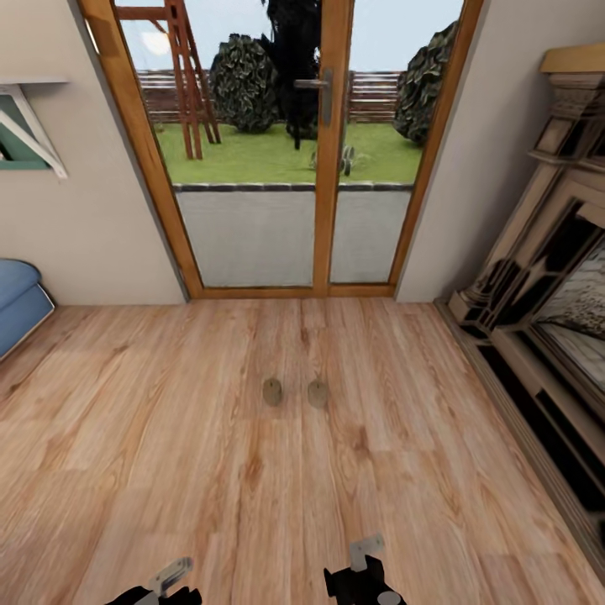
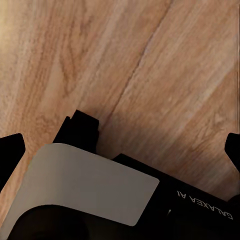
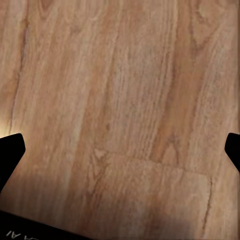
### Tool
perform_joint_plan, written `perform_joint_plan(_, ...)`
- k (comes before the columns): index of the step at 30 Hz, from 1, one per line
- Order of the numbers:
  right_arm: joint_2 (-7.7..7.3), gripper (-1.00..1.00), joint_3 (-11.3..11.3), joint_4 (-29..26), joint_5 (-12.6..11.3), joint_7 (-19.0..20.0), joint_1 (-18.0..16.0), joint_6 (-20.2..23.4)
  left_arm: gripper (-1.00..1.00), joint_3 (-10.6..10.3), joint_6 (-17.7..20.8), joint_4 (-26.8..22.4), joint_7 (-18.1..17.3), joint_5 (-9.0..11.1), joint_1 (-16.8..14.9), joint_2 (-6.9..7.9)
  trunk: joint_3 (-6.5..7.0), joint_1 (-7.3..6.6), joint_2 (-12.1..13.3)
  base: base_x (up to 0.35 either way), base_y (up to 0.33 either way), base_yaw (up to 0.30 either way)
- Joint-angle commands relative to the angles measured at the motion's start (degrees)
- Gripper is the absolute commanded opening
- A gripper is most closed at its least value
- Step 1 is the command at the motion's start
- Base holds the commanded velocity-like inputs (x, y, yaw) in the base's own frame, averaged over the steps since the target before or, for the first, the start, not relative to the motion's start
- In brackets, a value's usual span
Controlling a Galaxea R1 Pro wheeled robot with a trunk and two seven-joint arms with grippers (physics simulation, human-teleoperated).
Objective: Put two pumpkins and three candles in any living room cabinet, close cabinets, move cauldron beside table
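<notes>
Two candles, small squat grey-beige cylinders, stand side by side on the wood floor ahead of me: one candle (image 1: 272,391) on the left and the other candle (image 1: 318,393) just right of it. Both arms hang low at the near edge of the head view, the left arm (image 1: 160,586) and the right arm (image 1: 365,573), well short of the candles. My left gripper (image 2: 120,150) is open over bare floor, its dark fingertips (image 2: 11,147) far apart. My right gripper (image 3: 120,150) is open too, with nothing between its fingertips (image 3: 11,147). The pumpkins, cabinet and cauldron are out of view.
A wood-framed glass door (image 1: 323,151) to the garden fills the far wall. An ornate fireplace surround (image 1: 538,319) lines the right side. A blue sofa corner (image 1: 18,302) sits at the left under a wall shelf (image 1: 29,118). Wood floor (image 1: 168,437) spreads between them.
</notes>
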Motion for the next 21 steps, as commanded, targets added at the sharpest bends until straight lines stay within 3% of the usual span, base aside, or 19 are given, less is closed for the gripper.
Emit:
perform_joint_plan(1, 0.00, 1.00, 0.0, 0.1, 0.0, 0.0, 0.0, 0.0, 1.00, 0.0, 0.0, 0.0, 0.0, 0.0, 0.0, 0.00, 0.00, 0.00, 0.0, 0.337, 0.000, 0.000)
perform_joint_plan(13, -0.12, 1.00, 0.2, 2.2, 0.0, -0.7, 0.0, 0.9, 1.00, 0.0, 0.0, 0.0, 0.0, 0.0, 0.0, -0.18, 0.00, 0.00, 0.0, 0.335, 0.000, 0.000)
perform_joint_plan(18, -0.06, 1.00, 0.2, 3.4, 0.1, -5.9, 0.0, 1.1, 1.00, 0.0, 0.0, 0.0, 0.0, 0.0, 0.0, -0.26, 0.00, 0.00, 0.0, 0.323, 0.000, 0.000)
perform_joint_plan(21, -0.05, 1.00, 0.2, 3.5, 0.0, -7.1, 0.1, 1.1, 1.00, 0.0, 0.0, 0.0, 0.0, 0.0, 0.0, -0.26, 0.00, 0.00, 0.0, 0.300, 0.000, 0.009)
